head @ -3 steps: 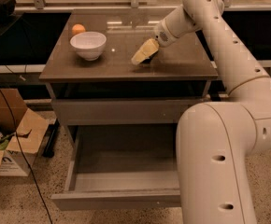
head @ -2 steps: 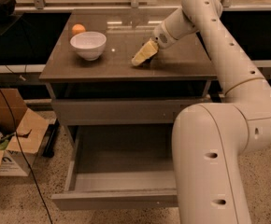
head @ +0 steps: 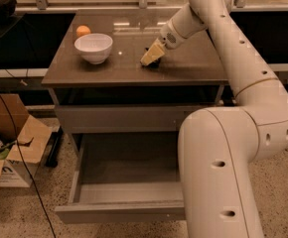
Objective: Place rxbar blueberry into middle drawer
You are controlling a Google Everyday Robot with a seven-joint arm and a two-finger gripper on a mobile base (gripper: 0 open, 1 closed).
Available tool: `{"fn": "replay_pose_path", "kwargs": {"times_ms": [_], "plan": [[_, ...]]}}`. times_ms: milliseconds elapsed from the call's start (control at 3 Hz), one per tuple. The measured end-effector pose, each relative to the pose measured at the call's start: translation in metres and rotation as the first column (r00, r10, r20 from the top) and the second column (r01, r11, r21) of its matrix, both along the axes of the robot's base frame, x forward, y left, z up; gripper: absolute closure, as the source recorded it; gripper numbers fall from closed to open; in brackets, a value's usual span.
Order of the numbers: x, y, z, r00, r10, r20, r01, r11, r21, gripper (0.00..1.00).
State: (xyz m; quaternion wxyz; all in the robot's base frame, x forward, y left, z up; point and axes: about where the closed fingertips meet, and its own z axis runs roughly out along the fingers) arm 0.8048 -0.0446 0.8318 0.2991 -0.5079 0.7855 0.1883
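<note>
My gripper (head: 151,57) is down on the brown table top (head: 193,66), right of the middle, with its pale yellow tip pointing down and left. Only a small dark edge of the rxbar blueberry (head: 154,65) shows under the tip; the rest is hidden by the gripper. The middle drawer (head: 119,213) stands pulled open below the table top, with a bare grey floor and nothing in it. My white arm reaches over the right side of the table and covers the drawer's right part.
A white bowl (head: 94,47) stands at the table's left, with an orange ball (head: 83,30) behind it. An open cardboard box (head: 10,150) sits on the floor at the left. A black cable (head: 15,133) hangs down beside it.
The gripper stays at the same spot on the table top. The arm's big lower link has shifted slightly left in view.
</note>
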Motion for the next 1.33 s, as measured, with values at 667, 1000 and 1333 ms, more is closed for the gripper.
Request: {"fn": "replay_pose_path", "kwargs": {"times_ms": [667, 1000, 1333], "plan": [[-0.031, 0.009, 0.044, 0.9934, 0.077, 0.086, -0.076, 0.997, -0.009, 1.00], [-0.078, 0.020, 0.091, 0.9774, 0.131, 0.166, -0.141, 0.989, 0.050, 1.00], [-0.137, 0.037, 0.104, 0.9546, 0.221, 0.199, -0.239, 0.968, 0.071, 1.00]]}}
